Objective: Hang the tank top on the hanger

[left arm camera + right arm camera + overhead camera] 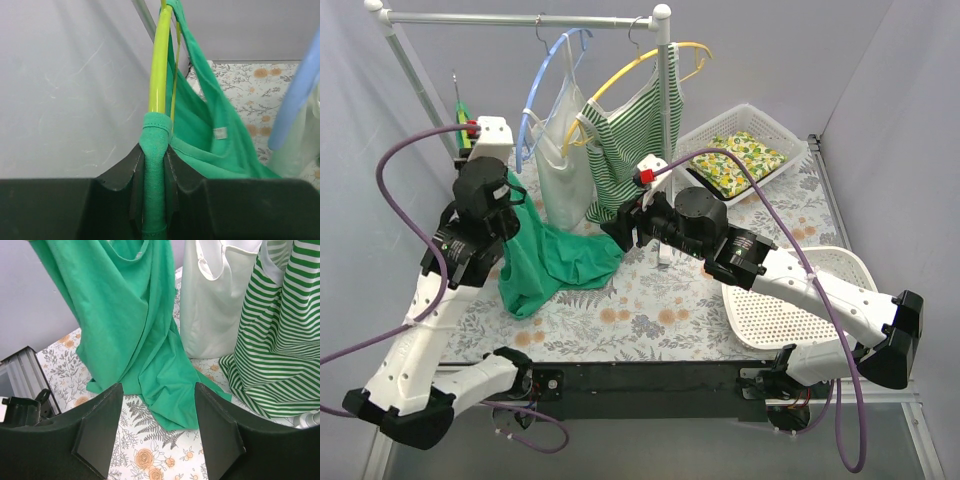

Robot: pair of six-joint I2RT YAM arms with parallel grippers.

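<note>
Looks nearly done to me. The left gripper [155, 167] is pinched tight on one strap of the tank top [555, 260], right at the end of the hanger [159, 65], and the strap seems drawn over that arm. The body sags onto the table [650, 310]. The right gripper [157, 420] is spread wide and empty, and the other shoulder is already on the hanger.

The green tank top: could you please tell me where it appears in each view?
Top external: tank top left of centre, hanging down onto the floral tablecloth.
Left wrist: centre, strap pinched in the left gripper, hanger rising above it.
Right wrist: upper left to centre, its hem on the tablecloth.
Shared landmark: the floral tablecloth, in all three.
</note>
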